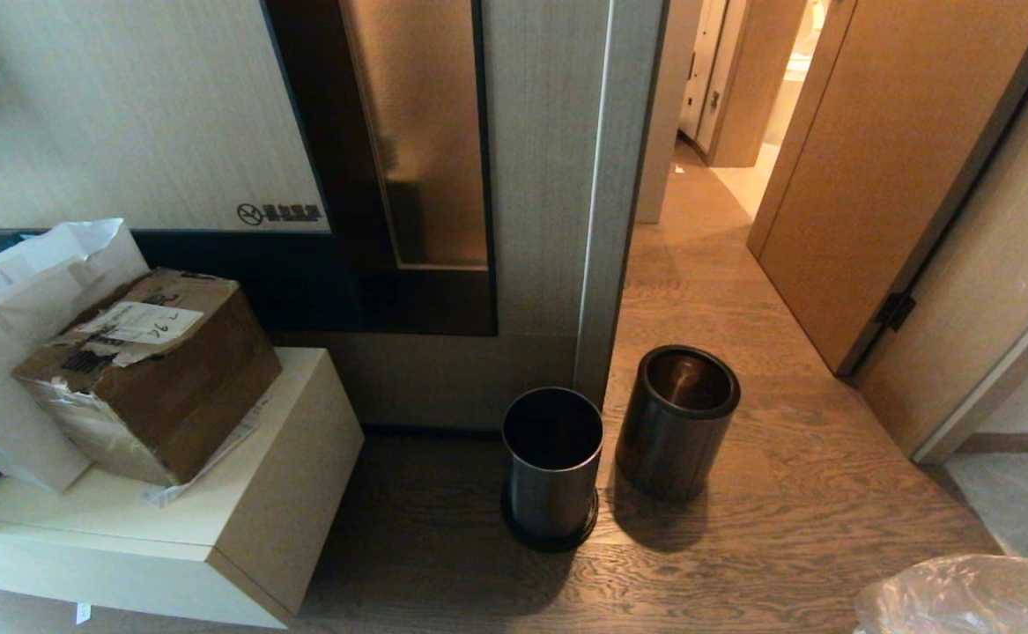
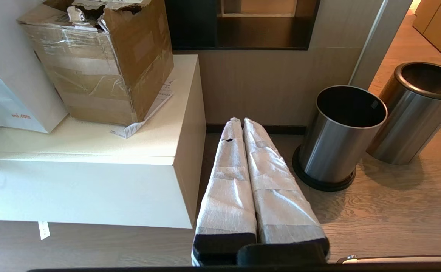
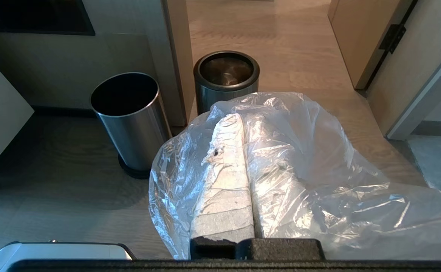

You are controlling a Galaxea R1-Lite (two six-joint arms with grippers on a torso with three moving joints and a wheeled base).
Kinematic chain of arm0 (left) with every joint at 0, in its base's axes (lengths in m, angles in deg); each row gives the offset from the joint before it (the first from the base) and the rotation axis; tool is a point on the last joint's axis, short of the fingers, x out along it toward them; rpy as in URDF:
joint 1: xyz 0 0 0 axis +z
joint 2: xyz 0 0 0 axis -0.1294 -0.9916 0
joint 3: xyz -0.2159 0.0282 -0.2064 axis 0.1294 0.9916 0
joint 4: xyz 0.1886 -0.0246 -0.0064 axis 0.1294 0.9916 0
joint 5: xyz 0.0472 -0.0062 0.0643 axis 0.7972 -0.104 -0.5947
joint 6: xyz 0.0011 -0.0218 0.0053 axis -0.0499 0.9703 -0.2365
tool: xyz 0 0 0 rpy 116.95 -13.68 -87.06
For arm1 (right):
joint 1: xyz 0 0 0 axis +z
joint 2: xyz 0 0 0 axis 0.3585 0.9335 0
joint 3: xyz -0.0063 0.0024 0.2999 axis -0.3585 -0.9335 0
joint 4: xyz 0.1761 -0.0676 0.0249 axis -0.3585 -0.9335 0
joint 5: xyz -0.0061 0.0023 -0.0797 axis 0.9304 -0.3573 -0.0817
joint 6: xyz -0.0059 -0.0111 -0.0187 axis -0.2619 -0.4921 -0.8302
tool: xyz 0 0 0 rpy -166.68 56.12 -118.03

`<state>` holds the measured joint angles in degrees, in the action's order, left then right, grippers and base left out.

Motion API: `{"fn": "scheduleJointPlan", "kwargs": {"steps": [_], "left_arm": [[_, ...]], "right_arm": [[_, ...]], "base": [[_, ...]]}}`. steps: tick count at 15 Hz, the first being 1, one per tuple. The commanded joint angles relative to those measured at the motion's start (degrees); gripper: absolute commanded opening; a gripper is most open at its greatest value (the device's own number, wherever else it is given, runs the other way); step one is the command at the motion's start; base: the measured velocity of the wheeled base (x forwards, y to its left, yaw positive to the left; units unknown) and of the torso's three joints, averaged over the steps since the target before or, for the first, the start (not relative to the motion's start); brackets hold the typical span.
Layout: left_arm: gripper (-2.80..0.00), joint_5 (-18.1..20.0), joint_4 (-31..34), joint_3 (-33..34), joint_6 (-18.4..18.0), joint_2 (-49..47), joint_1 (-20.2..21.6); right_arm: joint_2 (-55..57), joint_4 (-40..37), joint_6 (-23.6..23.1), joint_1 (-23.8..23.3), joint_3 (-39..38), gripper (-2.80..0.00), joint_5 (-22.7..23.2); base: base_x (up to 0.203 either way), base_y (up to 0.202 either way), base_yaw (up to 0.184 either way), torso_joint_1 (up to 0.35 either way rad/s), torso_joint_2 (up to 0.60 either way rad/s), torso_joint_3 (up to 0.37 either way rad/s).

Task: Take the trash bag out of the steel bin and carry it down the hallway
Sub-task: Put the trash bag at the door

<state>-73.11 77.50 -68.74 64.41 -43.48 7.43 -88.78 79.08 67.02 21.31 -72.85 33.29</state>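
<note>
Two bins side by side on wood floor: thin-walled silver bin [image 1: 552, 475] by wall corner, steel bin [image 1: 677, 421] with black rim at hallway [image 1: 698, 255] mouth. One cardboard box [image 1: 148, 374], one white paper bag [image 1: 11, 299] atop cabinet [image 1: 240, 519]. Trash bag [image 3: 303, 166] draped over right gripper [image 3: 239, 124], fingers pressed together, clamped on plastic. Left gripper [image 2: 243, 122] empty, fingers together.

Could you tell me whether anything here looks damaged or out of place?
Yes. The cardboard box on the pale cabinet is torn open along its top, with ragged flaps and peeling tape. The right gripper is shut on the trash bag, which drapes over its fingers, and one finger's wrapping has a small hole.
</note>
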Motion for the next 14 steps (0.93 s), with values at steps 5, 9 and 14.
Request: {"fn": "scheduleJointPlan", "kwargs": {"steps": [5,9,14], "left_arm": [[-2.8,0.0,-0.1,0.6,0.0,0.0,0.0],[-2.8,0.0,0.0,0.6,0.2,0.0,0.0],[-2.8,0.0,0.0,0.6,0.1,0.0,0.0]], "right_arm": [[0.1,-0.1,0.0,0.0,0.0,-2.8,0.0],[0.1,0.1,-0.3,0.0,0.0,-2.8,0.1],[0.1,0.1,0.2,0.0,0.0,-2.8,0.0]], "base": [[0.0,0.0,0.0,0.0,0.0,0.0],[0.0,0.0,0.0,0.0,0.0,0.0],[-0.002,0.0,-0.072,0.003,0.0,0.002]]}}
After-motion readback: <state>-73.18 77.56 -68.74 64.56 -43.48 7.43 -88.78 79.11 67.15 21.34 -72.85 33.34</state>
